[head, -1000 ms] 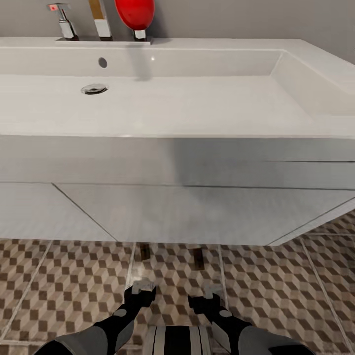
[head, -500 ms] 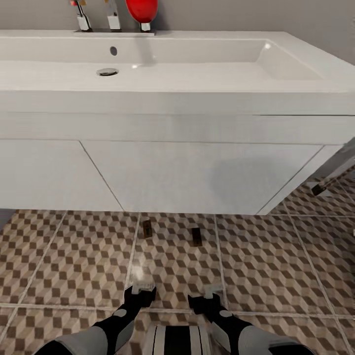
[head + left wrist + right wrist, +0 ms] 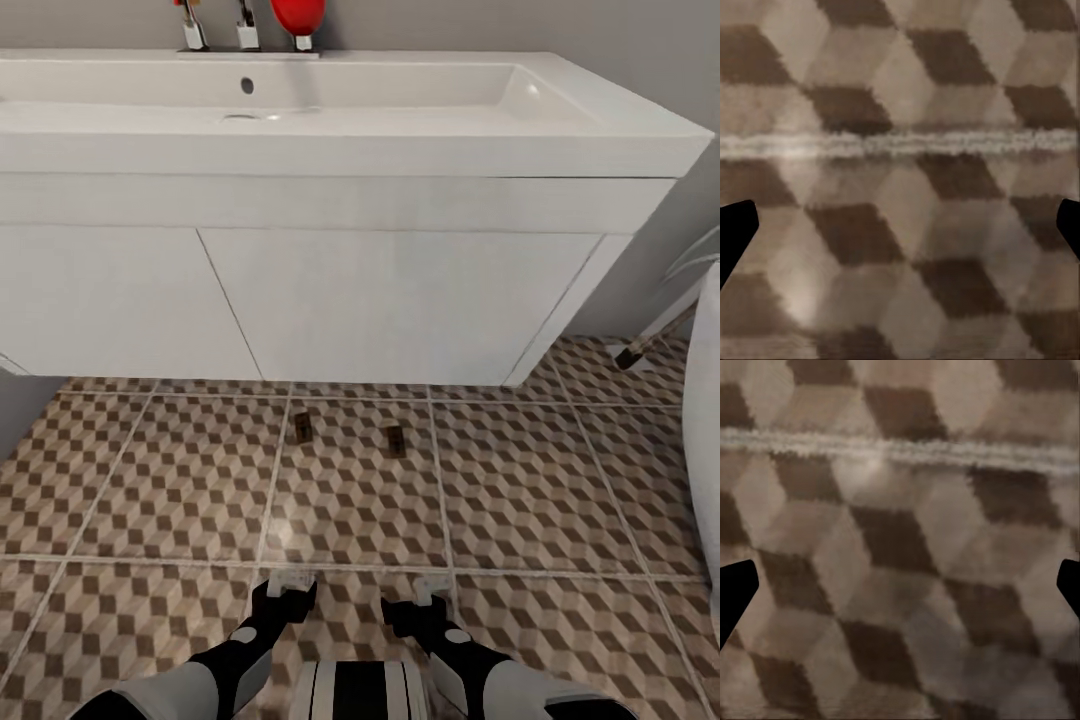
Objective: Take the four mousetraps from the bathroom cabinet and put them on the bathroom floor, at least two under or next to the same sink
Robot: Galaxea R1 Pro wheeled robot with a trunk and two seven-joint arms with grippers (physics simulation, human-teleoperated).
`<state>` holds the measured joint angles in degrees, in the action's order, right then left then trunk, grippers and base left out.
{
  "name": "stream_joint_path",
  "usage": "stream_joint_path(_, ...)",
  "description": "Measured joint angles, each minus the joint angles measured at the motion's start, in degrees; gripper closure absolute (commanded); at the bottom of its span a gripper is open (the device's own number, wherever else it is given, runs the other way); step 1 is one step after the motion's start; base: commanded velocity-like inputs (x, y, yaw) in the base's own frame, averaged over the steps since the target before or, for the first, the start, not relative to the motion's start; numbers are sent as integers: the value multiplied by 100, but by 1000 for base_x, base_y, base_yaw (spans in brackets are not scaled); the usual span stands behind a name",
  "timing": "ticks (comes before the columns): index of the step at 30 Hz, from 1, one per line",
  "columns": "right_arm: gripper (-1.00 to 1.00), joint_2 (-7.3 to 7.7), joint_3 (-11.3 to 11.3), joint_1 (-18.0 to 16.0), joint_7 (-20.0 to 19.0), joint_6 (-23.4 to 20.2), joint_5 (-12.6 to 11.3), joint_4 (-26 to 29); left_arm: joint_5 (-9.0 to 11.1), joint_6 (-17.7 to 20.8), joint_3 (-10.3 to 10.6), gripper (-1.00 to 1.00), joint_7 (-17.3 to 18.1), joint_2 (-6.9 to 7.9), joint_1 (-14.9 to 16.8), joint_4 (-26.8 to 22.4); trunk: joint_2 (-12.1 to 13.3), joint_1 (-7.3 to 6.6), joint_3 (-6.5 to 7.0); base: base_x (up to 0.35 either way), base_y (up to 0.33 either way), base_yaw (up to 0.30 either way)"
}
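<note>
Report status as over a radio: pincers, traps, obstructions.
Left pincer and right pincer open, empty, low over the floor. Two traps on tiles just in front of the sink. Nothing between pincers and traps.

A grey wall (image 3: 640,30) rises behind; a white cabinet front (image 3: 400,300) hangs beneath the basin. A white curved fixture (image 3: 705,430) edges the right.

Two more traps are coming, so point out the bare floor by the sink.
Bare tiles lie between the two mousetraps and the grippers, and on either side of the pair along the sink front. The strip at the traps is taken. Far right is tighter: a white object borders it.
</note>
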<state>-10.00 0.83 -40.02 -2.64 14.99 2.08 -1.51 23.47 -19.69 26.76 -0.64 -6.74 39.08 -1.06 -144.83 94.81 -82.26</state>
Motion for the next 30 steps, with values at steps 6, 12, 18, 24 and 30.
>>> stream_joint_path(6,-100,0,0,0,0,0,0,0,0,2,0,-100,0,-1,0,1,0,0,0,-335,0,0)
stream_joint_path(12,-100,0,-1,0,-1,0,0,0,0,0,0,-100,0,-1,0,1,0,0,0,-335,0,0)
stream_joint_path(18,-100,0,-1,0,-2,0,0,0,0,2,0,-100,0,-1,0,1,0,0,0,-336,0,0)
stream_joint_path(24,-100,0,-2,0,-2,0,0,0,0,2,0,-100,0,-1,0,0,0,0,0,-336,0,0)
stream_joint_path(30,-100,0,-5,0,-1,0,0,0,0,3,0,-100,0,-1,0,-5,0,0,0,-336,0,0)
